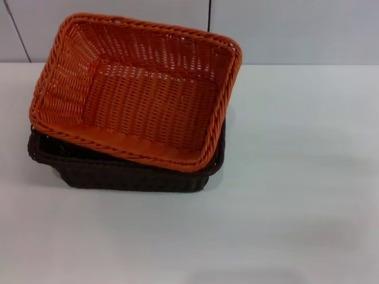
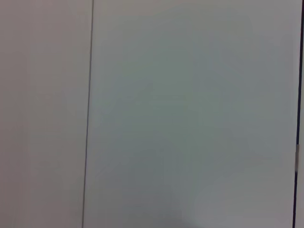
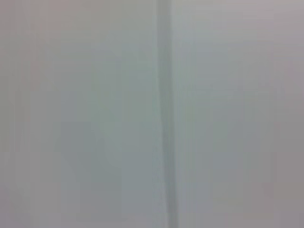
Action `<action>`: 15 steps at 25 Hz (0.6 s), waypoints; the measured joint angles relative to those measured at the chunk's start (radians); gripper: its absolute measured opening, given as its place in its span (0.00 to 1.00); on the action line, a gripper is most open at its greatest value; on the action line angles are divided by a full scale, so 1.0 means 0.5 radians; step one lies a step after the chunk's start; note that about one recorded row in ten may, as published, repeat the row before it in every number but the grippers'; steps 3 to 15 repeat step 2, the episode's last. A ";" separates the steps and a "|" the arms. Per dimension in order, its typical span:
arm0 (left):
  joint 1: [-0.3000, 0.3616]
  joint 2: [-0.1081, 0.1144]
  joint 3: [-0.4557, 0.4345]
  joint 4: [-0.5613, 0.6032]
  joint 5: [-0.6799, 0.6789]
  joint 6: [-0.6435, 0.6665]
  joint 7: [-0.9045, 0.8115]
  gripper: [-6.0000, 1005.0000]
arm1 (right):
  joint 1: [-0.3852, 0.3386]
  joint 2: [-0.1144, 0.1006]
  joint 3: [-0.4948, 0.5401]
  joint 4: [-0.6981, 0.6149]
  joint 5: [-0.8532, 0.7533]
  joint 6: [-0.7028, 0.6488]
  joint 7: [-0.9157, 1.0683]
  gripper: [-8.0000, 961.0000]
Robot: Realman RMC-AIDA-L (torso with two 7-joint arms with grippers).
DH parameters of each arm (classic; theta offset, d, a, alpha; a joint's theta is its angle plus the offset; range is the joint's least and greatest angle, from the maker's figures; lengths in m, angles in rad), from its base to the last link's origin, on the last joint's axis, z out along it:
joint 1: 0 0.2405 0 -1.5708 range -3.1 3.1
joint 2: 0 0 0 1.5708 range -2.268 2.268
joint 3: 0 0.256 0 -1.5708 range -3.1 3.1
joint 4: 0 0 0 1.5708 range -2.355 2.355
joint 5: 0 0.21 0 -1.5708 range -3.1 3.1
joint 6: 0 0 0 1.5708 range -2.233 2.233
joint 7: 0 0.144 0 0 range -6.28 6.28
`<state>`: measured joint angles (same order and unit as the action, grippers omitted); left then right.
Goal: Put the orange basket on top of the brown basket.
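— Baskets first: where are they?

— Orange basket (image 1: 139, 89) sits on top of brown basket (image 1: 136, 171), on the white table (image 1: 296, 177), left of centre in the head view. It is turned a little against the lower one and tilted, so its far side stands higher. The brown rim shows at the near-left corner and along the near and right sides.

— And the grippers, spread or pressed together?

— Neither gripper shows in any view, so I cannot tell. No arm is in the head view. Both wrist views show only a pale wall (image 2: 190, 118) with vertical seams, two in the left view and one in the right (image 3: 164, 118).
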<state>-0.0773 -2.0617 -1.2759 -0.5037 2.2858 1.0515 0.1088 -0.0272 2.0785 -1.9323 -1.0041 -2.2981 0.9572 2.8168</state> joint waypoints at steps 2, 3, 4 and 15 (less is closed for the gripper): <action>-0.009 0.000 -0.005 0.019 0.000 0.003 0.000 0.79 | 0.060 -0.001 -0.021 0.164 0.083 0.140 0.106 0.84; -0.009 0.000 -0.005 0.019 0.000 0.003 0.000 0.79 | 0.060 -0.001 -0.021 0.164 0.083 0.140 0.106 0.84; -0.009 0.000 -0.005 0.019 0.000 0.003 0.000 0.79 | 0.060 -0.001 -0.021 0.164 0.083 0.140 0.106 0.84; -0.009 0.000 -0.005 0.019 0.000 0.003 0.000 0.79 | 0.060 -0.001 -0.021 0.164 0.083 0.140 0.106 0.84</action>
